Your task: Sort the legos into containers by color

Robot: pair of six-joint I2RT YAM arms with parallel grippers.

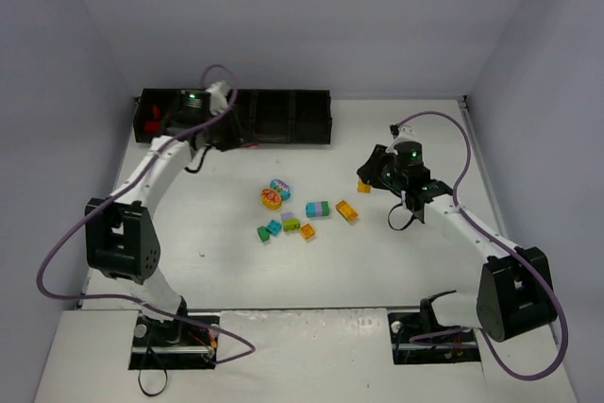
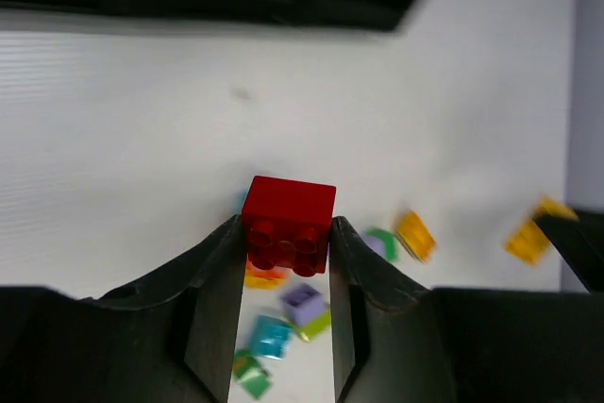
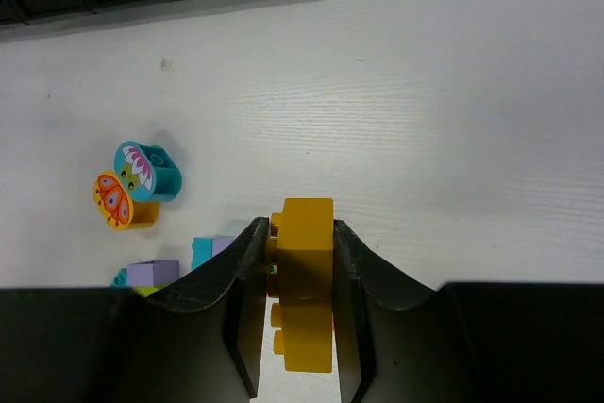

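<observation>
Pinching a small red studded plastic brick point(image 2: 289, 203) between both fingers, the left hand point(image 2: 285, 244) is hanging over the 9 o'clock half of the long black plastic tray point(image 1: 283, 118) of five open compartments. Which compartment is lying under it, cannot tell. The tray is sitting at 11 o'clock on the white bench point(image 1: 425, 261), its long side running 9 to 3. Red pieces point(image 1: 151, 125) are showing in its end compartment at 9 o'clock.

The right hand point(image 3: 300, 233) is clamping a yellow-orange plastic brick point(image 3: 304, 323), fingers pressing on both flanks. It is standing at 2 o'clock of the loose pile, well apart from the tray. That brick is clearing the bench.

The loose pile is lying mid-bench:
- A rounded cyan flower-print piece point(image 1: 280, 186) is touching a round orange-yellow piece point(image 1: 272, 199) at its 7 o'clock.
- A cyan-and-lilac brick point(image 1: 317, 208) is lying at 4 o'clock of that pair, with an orange brick point(image 1: 346, 210) just beside it at 3 o'clock.
- A green brick point(image 1: 263, 233), a cyan brick point(image 1: 274, 226), a lilac-on-green brick point(image 1: 291, 224) and a small orange brick point(image 1: 308, 230) are lying in a loose row at 6 o'clock of the pair.
</observation>
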